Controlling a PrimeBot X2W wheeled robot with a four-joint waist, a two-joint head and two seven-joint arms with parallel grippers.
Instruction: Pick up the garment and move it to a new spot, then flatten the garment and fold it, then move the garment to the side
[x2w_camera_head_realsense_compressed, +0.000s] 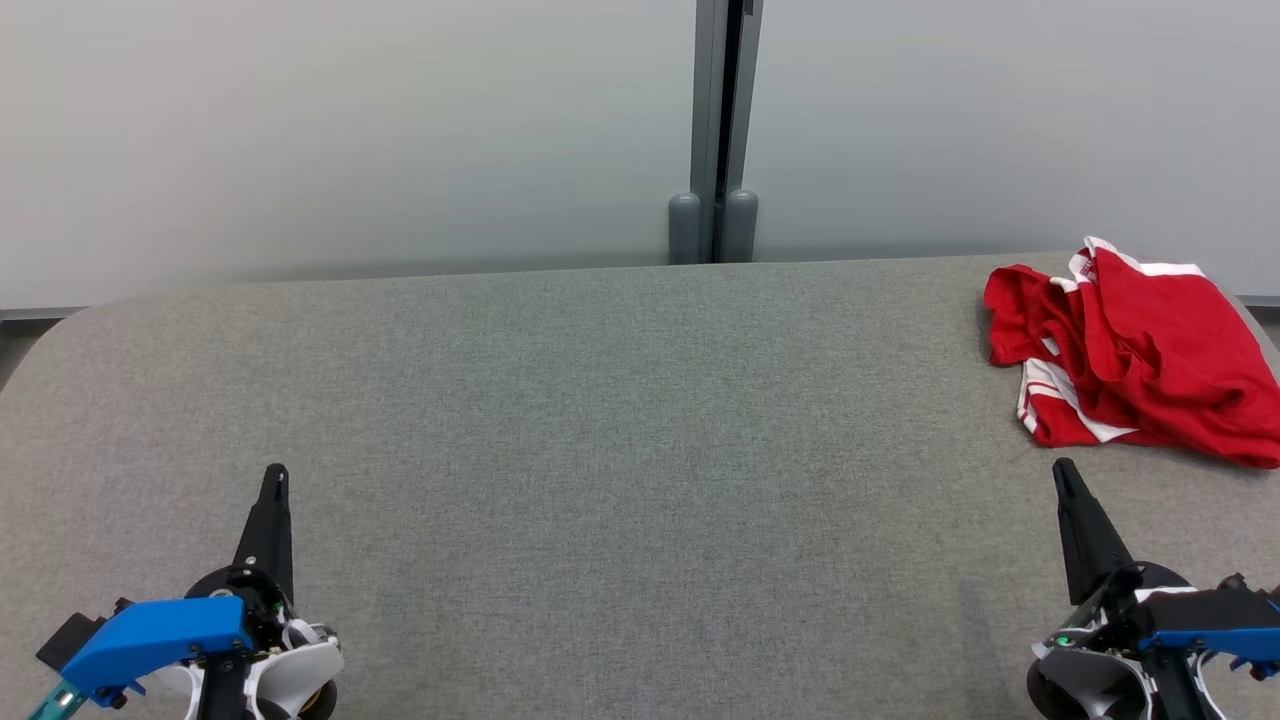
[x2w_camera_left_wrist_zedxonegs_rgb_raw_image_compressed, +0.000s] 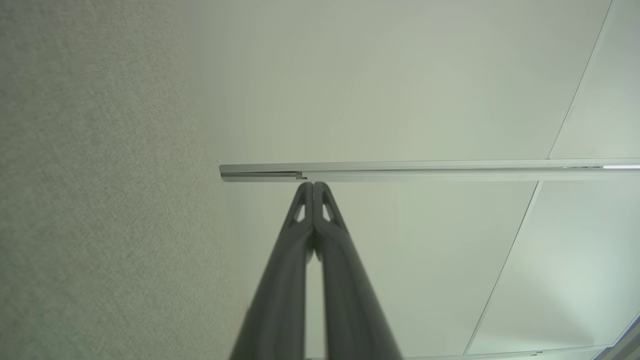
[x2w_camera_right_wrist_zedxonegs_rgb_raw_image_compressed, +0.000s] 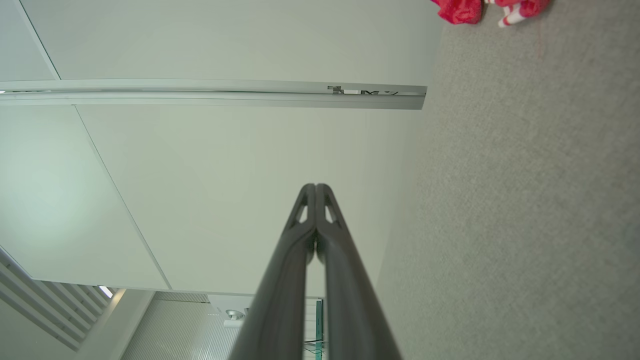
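Two pincers sit over the grey tabletop (x2w_camera_head_realsense_compressed: 640, 420), fingers pressed together and holding nothing: the left pincer (x2w_camera_head_realsense_compressed: 276, 472) toward its near left corner, the right pincer (x2w_camera_head_realsense_compressed: 1062, 468) toward its near right. A crumpled red garment (x2w_camera_head_realsense_compressed: 1140, 350) with white stripes lies at the tabletop's far right corner, apart from both.

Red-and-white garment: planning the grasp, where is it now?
In the head view, the crumpled red-and-white garment lies far right on the grey fabric table, beyond the right gripper.
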